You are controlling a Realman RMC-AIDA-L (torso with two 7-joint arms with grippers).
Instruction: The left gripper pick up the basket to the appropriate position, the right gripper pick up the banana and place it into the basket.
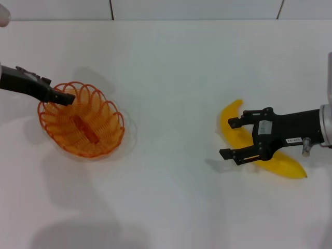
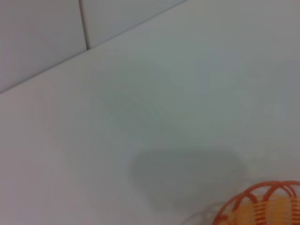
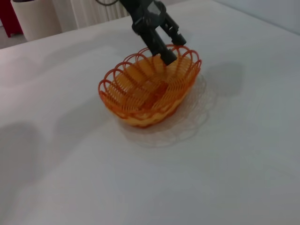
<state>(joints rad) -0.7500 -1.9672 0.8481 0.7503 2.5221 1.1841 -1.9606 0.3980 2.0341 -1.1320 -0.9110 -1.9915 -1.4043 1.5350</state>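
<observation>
One view alone shows the open right tool (image 1: 233,139) over the banana (image 1: 234,129); left tool (image 3: 169,50) is open at the basket (image 3: 140,101) rim.

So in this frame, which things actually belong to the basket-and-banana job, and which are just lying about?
Part of the job:
- basket, on the table
- left gripper, at the basket's rim
- banana, on the table
- right gripper, open over the banana

Lying about:
- beige container and a red object, far off beyond the white table

Orange woven basket (image 1: 83,127), glossy banana (image 1: 236,136)
</observation>
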